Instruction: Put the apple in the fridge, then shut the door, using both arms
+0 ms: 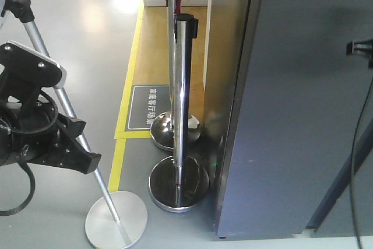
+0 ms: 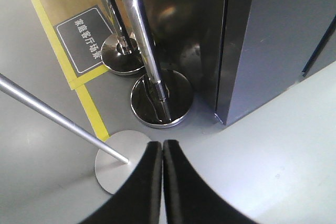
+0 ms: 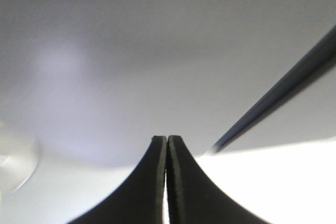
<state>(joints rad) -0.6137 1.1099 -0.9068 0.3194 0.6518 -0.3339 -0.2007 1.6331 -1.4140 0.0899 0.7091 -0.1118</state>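
Observation:
The fridge stands at the right, dark grey outside, and none of its white inside shows. Its door lies flat against the body, with a thin seam at its left edge. The apple is not in view. My left arm hangs at the left, well away from the fridge. My left gripper is shut and empty, above the floor by the slanted silver pole. My right gripper is shut and empty, close to a plain grey surface. Only a black part of my right arm shows at the right edge.
Two chrome stanchion posts with round bases stand just left of the fridge. A slanted silver pole on a flat disc base stands at front left. A yellow floor line and a dark floor sign lie behind. A dark slanted bar crosses the fridge front.

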